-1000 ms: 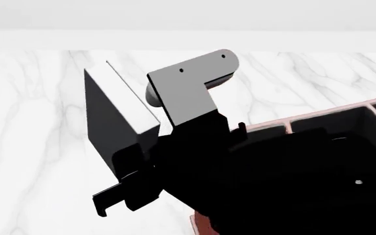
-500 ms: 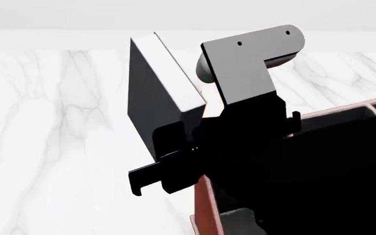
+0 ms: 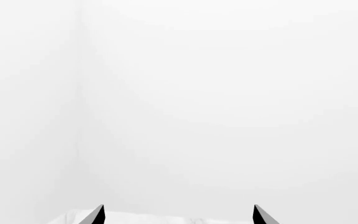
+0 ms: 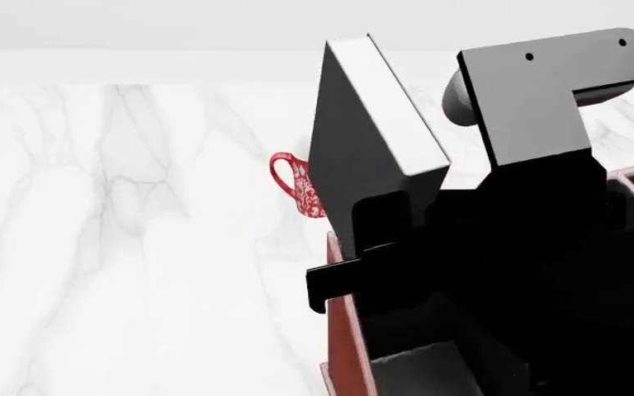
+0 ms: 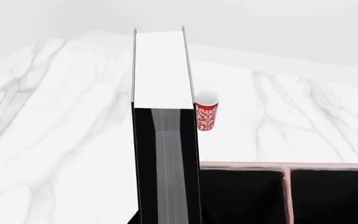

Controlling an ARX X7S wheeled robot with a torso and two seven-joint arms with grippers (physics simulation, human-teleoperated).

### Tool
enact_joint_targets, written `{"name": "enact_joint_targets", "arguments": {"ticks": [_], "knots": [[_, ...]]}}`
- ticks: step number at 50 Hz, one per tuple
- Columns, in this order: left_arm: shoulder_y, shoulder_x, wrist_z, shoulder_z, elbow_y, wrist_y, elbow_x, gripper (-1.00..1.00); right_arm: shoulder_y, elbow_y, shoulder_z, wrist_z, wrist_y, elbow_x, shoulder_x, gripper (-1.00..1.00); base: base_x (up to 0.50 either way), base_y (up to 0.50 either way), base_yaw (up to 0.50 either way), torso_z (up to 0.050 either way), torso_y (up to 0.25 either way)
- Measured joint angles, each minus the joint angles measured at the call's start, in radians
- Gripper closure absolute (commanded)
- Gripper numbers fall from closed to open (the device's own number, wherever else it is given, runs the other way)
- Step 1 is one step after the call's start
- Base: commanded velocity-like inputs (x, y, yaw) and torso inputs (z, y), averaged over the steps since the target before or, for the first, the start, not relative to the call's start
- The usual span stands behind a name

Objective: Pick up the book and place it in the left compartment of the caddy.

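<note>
- The thick black hardcover book with white page edges is held off the white marbled desk, clamped at its lower end by the jaws of the right gripper; in the right wrist view the book stands upright and fills the middle of the picture.
- The book is carried over the far-left corner of the large reddish-brown leather-look caddy. The upright hold is judged to suit a lowering into the long, black-lined left compartment, which shows only in part beneath the arm.
- The book is not yet inside the caddy; the pale pinkish rim lies just beside it in the wrist view.
- The left gripper is idle: its two dark tips stand well apart, with nothing between them.
- A red patterned mug stands on the desk beyond the book, apart from the caddy.
- The desk surface is white marble with grey veining; the room behind is plain and pale.
</note>
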State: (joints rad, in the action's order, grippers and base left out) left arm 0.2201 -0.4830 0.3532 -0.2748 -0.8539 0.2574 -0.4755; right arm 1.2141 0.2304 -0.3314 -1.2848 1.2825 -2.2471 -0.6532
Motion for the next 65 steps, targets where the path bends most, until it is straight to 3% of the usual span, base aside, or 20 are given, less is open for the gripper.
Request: {"name": "enact_joint_targets", "arguments": {"ticks": [35,65], "knots": [[0.001,-0.005,0.005,0.025,0.002,-0.007,0.019,-1.0,-0.054,0.051,0.055,-0.017,-0.055,-0.091,-0.212,1.0,0.0,0.0,0.0,0.0,0.001],[0.003,-0.01,0.01,0.035,0.004,-0.016,0.027,-1.0,-0.097,0.091,0.023,0.001,-0.046,-0.123,-0.283,1.0,0.0,0.0,0.0,0.0,0.001]]}}
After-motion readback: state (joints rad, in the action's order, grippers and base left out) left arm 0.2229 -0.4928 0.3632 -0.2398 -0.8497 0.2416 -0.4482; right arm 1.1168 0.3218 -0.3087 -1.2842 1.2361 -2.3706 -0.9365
